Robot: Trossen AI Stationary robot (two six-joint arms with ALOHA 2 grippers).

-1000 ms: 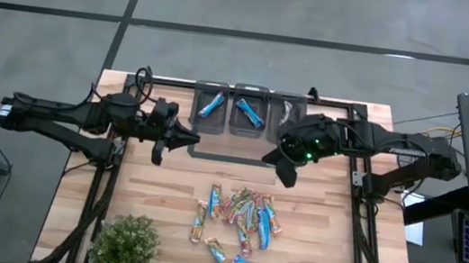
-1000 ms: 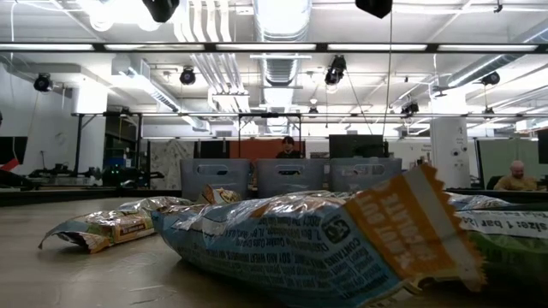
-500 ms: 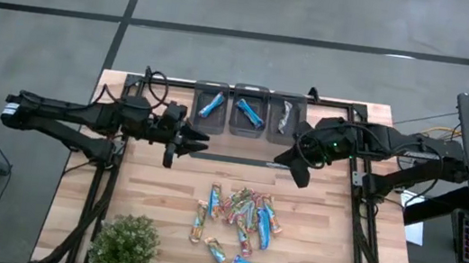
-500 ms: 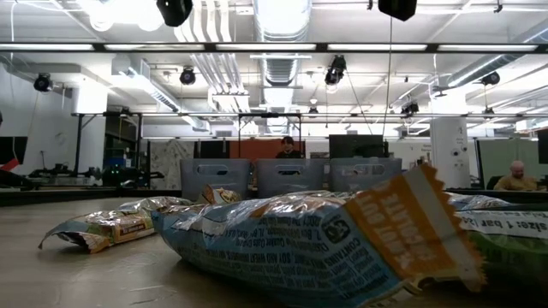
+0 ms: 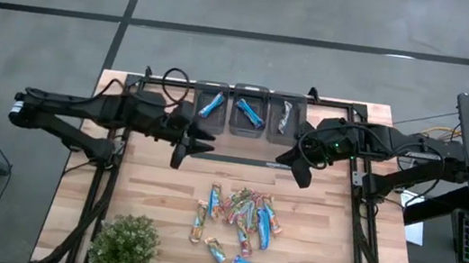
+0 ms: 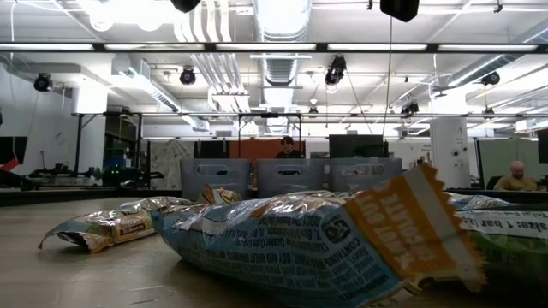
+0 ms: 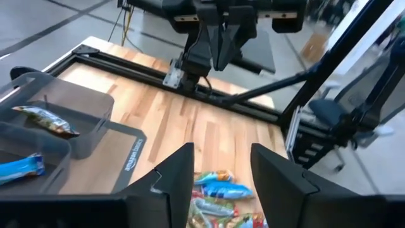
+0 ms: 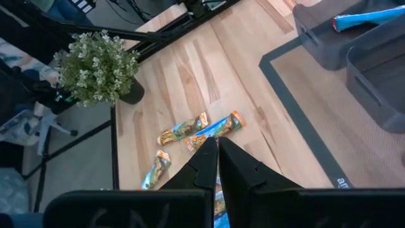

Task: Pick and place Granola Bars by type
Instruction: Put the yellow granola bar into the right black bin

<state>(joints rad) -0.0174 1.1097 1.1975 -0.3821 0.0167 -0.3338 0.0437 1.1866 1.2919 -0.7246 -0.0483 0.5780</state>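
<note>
Bare table (image 5: 163,195) beside bars (image 5: 240,216)

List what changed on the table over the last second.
The left gripper moved right, toward the table's middle, and its jaws opened. The right gripper drew back right, uncovering the right bin; jaws shut. The granola bars and plant stayed put.

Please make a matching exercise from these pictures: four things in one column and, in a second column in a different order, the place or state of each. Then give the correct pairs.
Things:
1. left gripper
2. right gripper
3. plant
4. pile of granola bars

Places or states:
A. fingers shut, nothing held
B. loose on the wood at the table's middle
C. fingers open, nothing held
D. near-left corner of the table

Pairs: 1-C, 2-A, 3-D, 4-B
</note>
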